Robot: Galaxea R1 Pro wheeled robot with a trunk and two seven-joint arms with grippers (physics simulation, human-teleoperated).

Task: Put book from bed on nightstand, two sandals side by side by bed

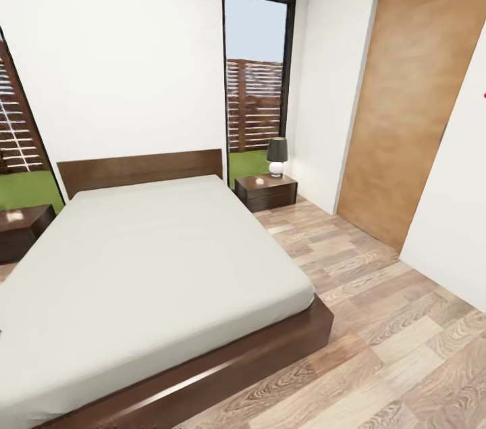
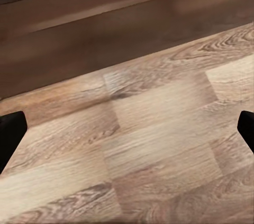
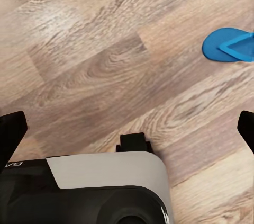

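Observation:
The bed (image 1: 155, 260) with its pale mattress, dark wooden frame and brown headboard spans the left of the head view. A dark nightstand (image 1: 266, 191) stands at its far right corner, and another nightstand (image 1: 20, 230) sits at the left edge. The book is out of view. One blue sandal (image 3: 233, 45) lies on the plank floor in the right wrist view, ahead of my right gripper (image 3: 127, 131), which is open and empty. My left gripper (image 2: 127, 131) is also open, over bare floor beside the bed frame (image 2: 106, 28). The second sandal is out of view.
A grey lamp (image 1: 277, 157) stands on the right nightstand. A brown door (image 1: 405, 111) and a white wall close off the right side, with a tall window (image 1: 256, 78) behind. Wood floor (image 1: 378, 321) runs along the bed's right. My own base (image 3: 100, 187) lies under the right gripper.

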